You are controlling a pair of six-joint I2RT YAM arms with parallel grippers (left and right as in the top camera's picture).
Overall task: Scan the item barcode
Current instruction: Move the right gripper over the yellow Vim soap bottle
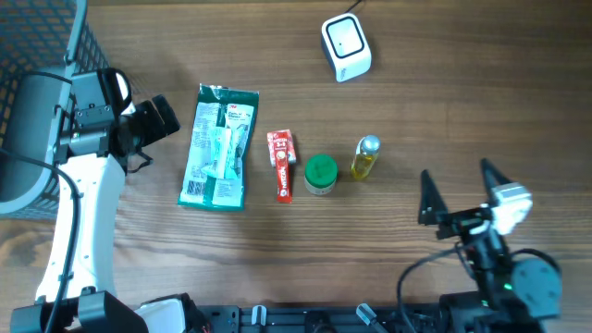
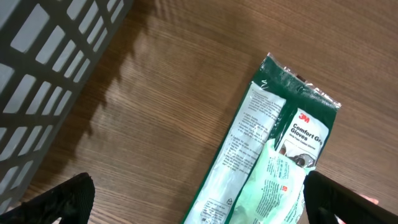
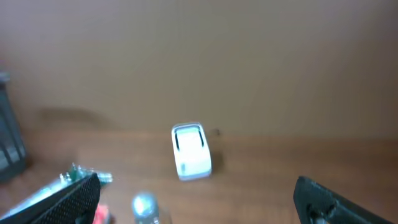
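Observation:
A row of items lies mid-table: a green glove packet point(image 1: 218, 148), a red tube box point(image 1: 280, 165), a green-lidded jar point(image 1: 320, 174) and a small yellow bottle point(image 1: 365, 157). The white barcode scanner point(image 1: 346, 46) stands at the back. My left gripper point(image 1: 165, 118) hovers open just left of the packet's top end. In the left wrist view the packet point(image 2: 273, 143) fills the right half, and the gripper point(image 2: 202, 205) holds nothing. My right gripper point(image 1: 458, 185) is open near the front right, clear of every item. Its wrist view shows the scanner point(image 3: 191, 151) ahead and the bottle's cap point(image 3: 144, 205), blurred.
A dark wire basket point(image 1: 37, 37) stands at the far left beside the left arm, and it shows as a grid point(image 2: 43, 74) in the left wrist view. The scanner's cable runs off the back edge.

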